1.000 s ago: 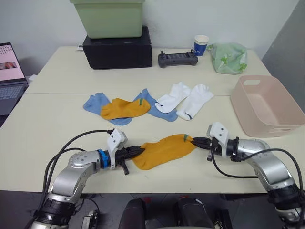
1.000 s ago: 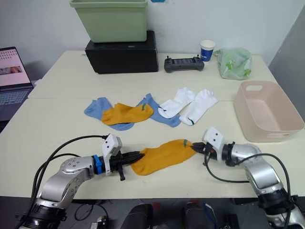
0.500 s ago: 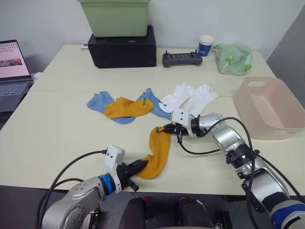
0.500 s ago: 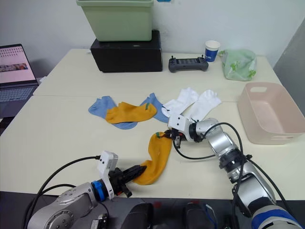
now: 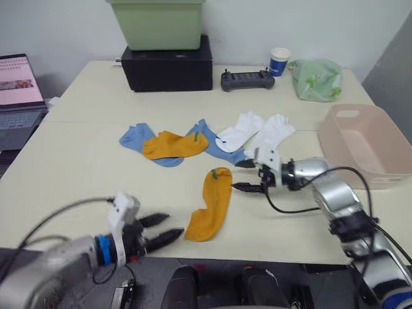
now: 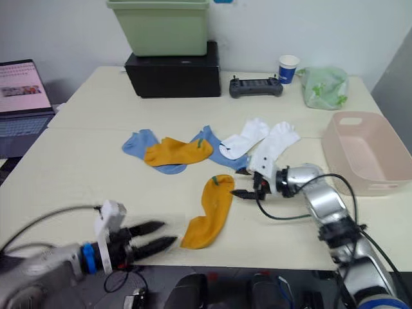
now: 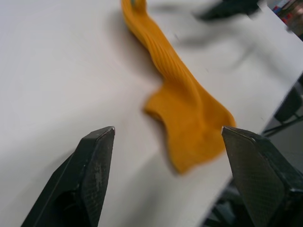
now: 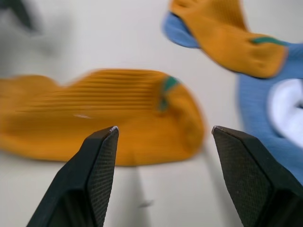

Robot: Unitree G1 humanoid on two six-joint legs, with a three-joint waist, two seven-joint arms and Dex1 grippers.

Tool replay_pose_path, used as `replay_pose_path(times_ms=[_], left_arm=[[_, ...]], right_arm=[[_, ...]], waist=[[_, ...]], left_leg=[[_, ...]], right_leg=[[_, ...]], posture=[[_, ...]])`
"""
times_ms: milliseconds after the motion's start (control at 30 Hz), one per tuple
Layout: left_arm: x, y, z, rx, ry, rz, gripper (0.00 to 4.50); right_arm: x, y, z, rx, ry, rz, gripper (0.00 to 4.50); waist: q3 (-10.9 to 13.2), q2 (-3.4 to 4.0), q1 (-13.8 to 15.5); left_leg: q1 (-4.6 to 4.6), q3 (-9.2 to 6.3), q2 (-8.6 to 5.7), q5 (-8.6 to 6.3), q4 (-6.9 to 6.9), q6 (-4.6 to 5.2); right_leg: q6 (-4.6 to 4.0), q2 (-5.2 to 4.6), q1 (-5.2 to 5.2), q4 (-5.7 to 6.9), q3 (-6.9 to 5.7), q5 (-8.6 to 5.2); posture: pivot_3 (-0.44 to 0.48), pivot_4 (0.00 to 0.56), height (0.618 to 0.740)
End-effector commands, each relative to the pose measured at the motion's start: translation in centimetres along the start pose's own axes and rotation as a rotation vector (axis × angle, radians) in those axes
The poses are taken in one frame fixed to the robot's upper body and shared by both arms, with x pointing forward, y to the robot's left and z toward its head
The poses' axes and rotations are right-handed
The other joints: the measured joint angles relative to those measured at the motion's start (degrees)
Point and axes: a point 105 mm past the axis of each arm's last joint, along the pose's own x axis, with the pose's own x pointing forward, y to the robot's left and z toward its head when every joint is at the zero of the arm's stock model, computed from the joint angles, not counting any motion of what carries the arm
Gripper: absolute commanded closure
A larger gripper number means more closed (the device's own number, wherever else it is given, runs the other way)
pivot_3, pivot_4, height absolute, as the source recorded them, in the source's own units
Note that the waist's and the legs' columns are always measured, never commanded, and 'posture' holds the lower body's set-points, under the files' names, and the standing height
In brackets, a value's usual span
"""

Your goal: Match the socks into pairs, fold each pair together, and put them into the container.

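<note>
Orange sock [image 5: 211, 205] laid lengthwise between both gaping, empty grippers: right gripper [image 5: 239, 176] beside toe, left gripper [image 5: 162, 228] near cuff.

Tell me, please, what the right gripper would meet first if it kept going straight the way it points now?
Most likely the loose mustard-orange sock: the open right gripper points at its green-tabbed toe end, with bare table between them.

This looks like an office: a big pale table [image 5: 77, 129], a laptop [image 5: 19, 96] at 9 o'clock, a paper cup [image 5: 279, 61] at 1 o'clock.
</note>
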Motion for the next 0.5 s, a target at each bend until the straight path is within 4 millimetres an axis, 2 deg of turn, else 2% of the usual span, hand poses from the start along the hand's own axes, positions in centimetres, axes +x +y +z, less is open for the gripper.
replay_pose_path(times_ms=[33, 100, 167, 267, 400, 500], left_arm=[[2.6, 2.1, 2.1, 0.083, -0.041, -0.002, 0.74], [5.2, 2.8, 3.8, 0.128, -0.07, -0.039, 0.74], [7.3, 3.1, 4.4, 0.17, -0.067, -0.067, 0.74], [9.2, 3.5, 4.2, 0.224, -0.034, -0.1, 0.74], [11.9, 3.3, 3.2, 0.3, 0.035, -0.171, 0.74], [12.5, 3.5, 3.0, 0.313, 0.043, -0.183, 0.74]], right_arm=[[-0.4, 2.8, -0.6, 0.049, 0.027, 0.104, 1.09], [-0.1, 4.4, -1.8, 0.164, 0.058, 0.154, 1.09], [0.5, 5.3, -2.4, 0.25, 0.071, 0.181, 1.09], [1.3, 6.0, -2.0, 0.347, 0.058, 0.196, 1.09], [2.2, 7.7, -1.3, 0.437, 0.072, 0.307, 1.09], [3.0, 7.9, -1.0, 0.492, 0.079, 0.327, 1.09]], waist=[[0.0, -0.02, -0.2], [0.0, -0.03, -0.4], [0.0, -0.07, -0.6], [0.0, -0.07, -1.4], [0.0, -0.06, -1.4], [0.0, -0.07, -1.3]], left_leg=[[0.0, -0.01, 0.01, 0.0, 0.0, 0.0], [-0.04, -0.03, -0.06, 0.0, 0.0, 0.0], [-0.11, -0.03, -0.06, 0.01, 0.03, 0.0], [-0.19, 0.0, -0.03, 0.01, 0.05, 0.0], [-0.21, -0.08, 0.04, 0.02, 0.03, -0.01], [-0.23, -0.09, 0.06, 0.02, 0.05, -0.01]], right_leg=[[0.01, 0.02, 0.01, -0.03, -0.12, 0.0], [0.01, 0.06, 0.04, -0.08, -0.34, 0.0], [0.01, 0.08, 0.04, -0.09, -0.43, 0.01], [0.01, 0.12, -0.18, 0.04, -0.31, 0.02], [0.0, 0.36, -0.22, 0.11, -0.46, 0.01], [-0.01, 0.49, -0.22, 0.14, -0.5, 0.02]], posture=[[0.0, 0.15, 0.74], [0.0, 0.15, 0.74], [0.0, 0.15, 0.74], [0.0, 0.15, 0.74], [0.0, 0.15, 0.74], [0.0, 0.15, 0.74]])
